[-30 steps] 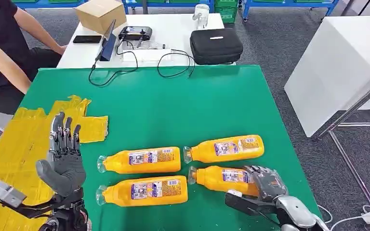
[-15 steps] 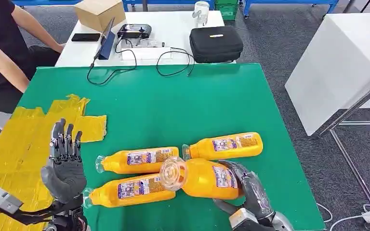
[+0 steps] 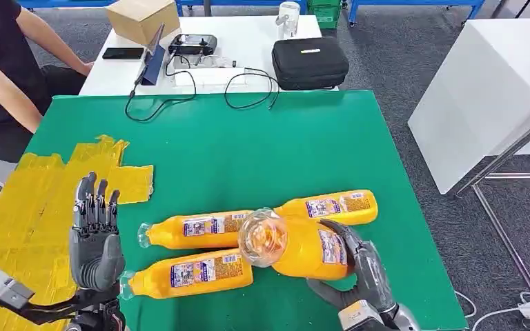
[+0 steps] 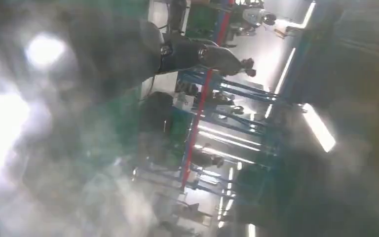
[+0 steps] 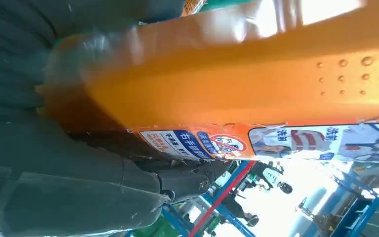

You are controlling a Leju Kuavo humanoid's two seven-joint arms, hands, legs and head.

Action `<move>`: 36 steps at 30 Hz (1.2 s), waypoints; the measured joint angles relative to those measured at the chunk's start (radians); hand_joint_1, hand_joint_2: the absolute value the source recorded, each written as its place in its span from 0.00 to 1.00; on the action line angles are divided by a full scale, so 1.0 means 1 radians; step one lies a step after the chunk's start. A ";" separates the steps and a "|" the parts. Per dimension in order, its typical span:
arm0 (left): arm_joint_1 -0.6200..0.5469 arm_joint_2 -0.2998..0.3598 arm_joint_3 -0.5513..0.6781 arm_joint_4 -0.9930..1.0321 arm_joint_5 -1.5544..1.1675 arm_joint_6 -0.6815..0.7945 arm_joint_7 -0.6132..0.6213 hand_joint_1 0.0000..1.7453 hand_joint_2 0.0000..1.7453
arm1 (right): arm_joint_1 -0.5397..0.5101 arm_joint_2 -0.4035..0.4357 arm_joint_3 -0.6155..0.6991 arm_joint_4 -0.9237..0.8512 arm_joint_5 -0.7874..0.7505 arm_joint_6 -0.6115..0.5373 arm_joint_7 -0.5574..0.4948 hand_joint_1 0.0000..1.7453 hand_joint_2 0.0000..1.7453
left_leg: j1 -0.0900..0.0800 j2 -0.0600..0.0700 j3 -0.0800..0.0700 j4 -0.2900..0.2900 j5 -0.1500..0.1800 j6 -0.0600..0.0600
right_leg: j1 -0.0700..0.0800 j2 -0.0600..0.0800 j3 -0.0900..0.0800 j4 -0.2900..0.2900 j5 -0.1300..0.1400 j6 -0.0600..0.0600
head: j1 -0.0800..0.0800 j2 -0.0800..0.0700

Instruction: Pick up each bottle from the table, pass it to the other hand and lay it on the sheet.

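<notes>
Right hand (image 3: 359,265): grips orange bottle (image 3: 303,247), lifted above green table (image 3: 262,152).
Left hand (image 3: 95,238): fingers spread, holding nothing, beside yellow sheet (image 3: 27,207).

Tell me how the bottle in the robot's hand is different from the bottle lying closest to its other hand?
The held bottle is gripped by the right hand; the near bottle has nothing touching it, though the left hand hovers beside it. The held bottle is lifted, its clear cap end pointing up toward the camera; the near bottle lies flat on the green table. Both are orange with a clear cap and a blue and white label.
</notes>
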 measured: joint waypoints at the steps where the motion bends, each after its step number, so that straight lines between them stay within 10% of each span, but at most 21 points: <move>1: 0.000 0.000 -0.003 0.000 0.013 -0.018 0.007 0.00 1.00 | -0.001 0.008 -0.004 0.000 -0.018 0.012 -0.015 1.00 1.00 | 0.000 0.000 0.000 0.000 0.000 0.000 | 0.000 0.000 0.000 0.000 0.000 0.000 | 0.000 0.000; 20: -0.119 0.024 -0.212 0.071 0.047 -0.152 0.063 0.00 1.00 | -0.447 0.274 0.139 0.338 -0.139 0.079 0.083 1.00 1.00 | 0.000 0.000 -0.001 0.000 0.004 0.000 | 0.001 0.000 -0.001 0.002 0.001 0.000 | 0.000 0.000; 36: -0.134 0.045 -0.216 0.090 0.068 -0.133 0.061 0.00 1.00 | -0.524 0.343 0.306 0.476 -0.017 0.089 0.142 1.00 1.00 | 0.000 0.000 -0.003 0.000 0.004 0.000 | 0.001 0.000 -0.002 0.002 0.001 0.000 | 0.000 0.000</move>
